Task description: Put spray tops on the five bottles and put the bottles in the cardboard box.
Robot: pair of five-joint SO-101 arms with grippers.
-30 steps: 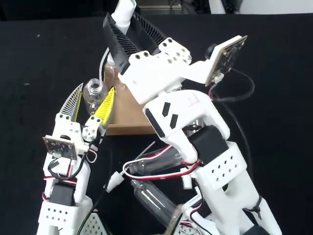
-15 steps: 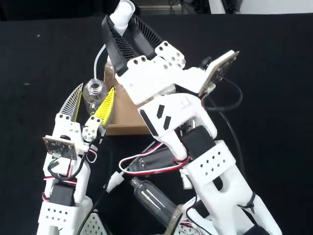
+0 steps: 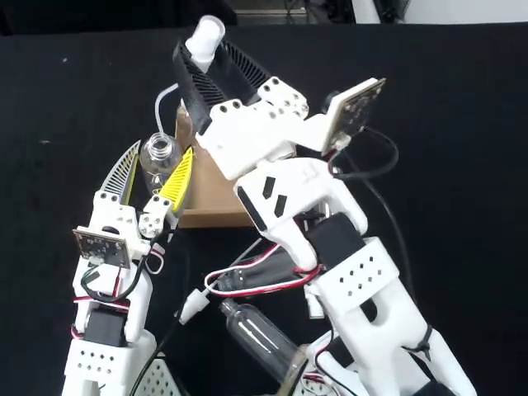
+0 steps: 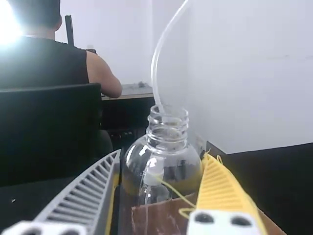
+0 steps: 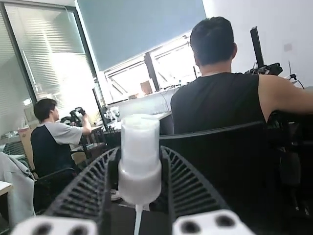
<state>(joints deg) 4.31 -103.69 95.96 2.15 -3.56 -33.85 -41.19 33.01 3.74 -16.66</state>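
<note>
**Spray top closes in on the bottle**

The spray top (image 3: 204,37) has shifted toward the upright bottle (image 3: 160,157), held left of the counter's (image 3: 462,124) centre. Its dip tube (image 4: 164,54) runs into the neck. The right tool (image 3: 206,49) clamps the top and the left tool (image 3: 162,150) grips the bottle. Seating looks next.

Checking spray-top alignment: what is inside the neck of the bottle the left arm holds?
A thin clear tube curves down into the open neck of the bottle. Its lower end is lost in reflections, and the fingers cover the bottle's lower sides.
</note>
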